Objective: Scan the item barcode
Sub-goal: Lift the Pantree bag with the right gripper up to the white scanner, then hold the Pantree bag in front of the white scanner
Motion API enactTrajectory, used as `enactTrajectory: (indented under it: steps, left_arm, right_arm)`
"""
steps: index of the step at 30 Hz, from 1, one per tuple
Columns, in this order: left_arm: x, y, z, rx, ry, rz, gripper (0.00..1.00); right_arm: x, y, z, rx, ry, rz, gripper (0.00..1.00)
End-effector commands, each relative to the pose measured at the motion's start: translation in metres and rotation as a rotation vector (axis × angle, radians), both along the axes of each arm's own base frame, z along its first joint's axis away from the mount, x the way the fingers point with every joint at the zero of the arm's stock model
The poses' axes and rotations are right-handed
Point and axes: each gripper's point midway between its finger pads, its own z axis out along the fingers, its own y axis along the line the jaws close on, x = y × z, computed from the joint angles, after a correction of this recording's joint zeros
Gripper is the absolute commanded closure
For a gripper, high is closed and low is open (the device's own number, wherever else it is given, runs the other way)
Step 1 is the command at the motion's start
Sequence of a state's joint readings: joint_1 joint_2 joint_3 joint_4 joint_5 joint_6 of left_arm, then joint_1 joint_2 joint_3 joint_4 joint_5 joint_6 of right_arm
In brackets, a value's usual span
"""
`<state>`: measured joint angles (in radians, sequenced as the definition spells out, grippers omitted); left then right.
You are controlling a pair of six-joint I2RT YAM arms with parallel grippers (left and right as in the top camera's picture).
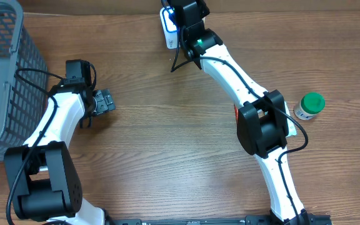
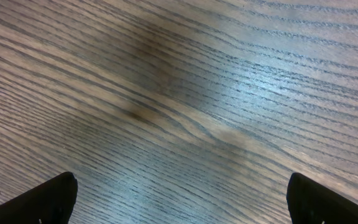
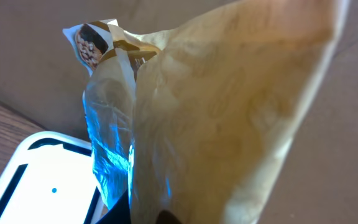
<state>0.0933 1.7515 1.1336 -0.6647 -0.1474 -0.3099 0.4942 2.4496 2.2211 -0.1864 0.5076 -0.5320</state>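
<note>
The right end effector (image 1: 181,14) is clamped on a tan packet (image 3: 229,112), holding it just above the lit scanner (image 3: 42,177) at the far edge of the counter (image 2: 179,93). The left end effector (image 1: 105,101) stands wide apart over the wood.

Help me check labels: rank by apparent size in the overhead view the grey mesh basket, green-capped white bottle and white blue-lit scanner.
1. Grey mesh basket: largest, though cropped.
2–3. Green-capped white bottle, white blue-lit scanner: unsure, right arm hides part of the scanner.

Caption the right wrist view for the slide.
Crinkled snack packet held in front of the glowing white barcode scanner.
</note>
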Motion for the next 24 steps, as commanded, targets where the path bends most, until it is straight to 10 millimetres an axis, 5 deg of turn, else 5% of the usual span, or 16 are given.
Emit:
enactTrajectory:
  steps: [1,13,24]
  left_arm:
    - [0.005,0.001,0.007,0.016,-0.017,-0.017,0.01]
    - [0.005,0.001,0.007,0.016,-0.017,-0.017,0.00]
    - [0.005,0.001,0.007,0.016,-0.017,-0.018,0.00]
  right_arm:
    - [-0.005,0.009,-0.005,0.003,0.015,0.005,0.96]
    - [-0.028,0.037,-0.030,-0.049,0.122,0.073,0.96]
    - [-0.037,0.058,-0.028,-0.022,0.112,0.102,0.97]
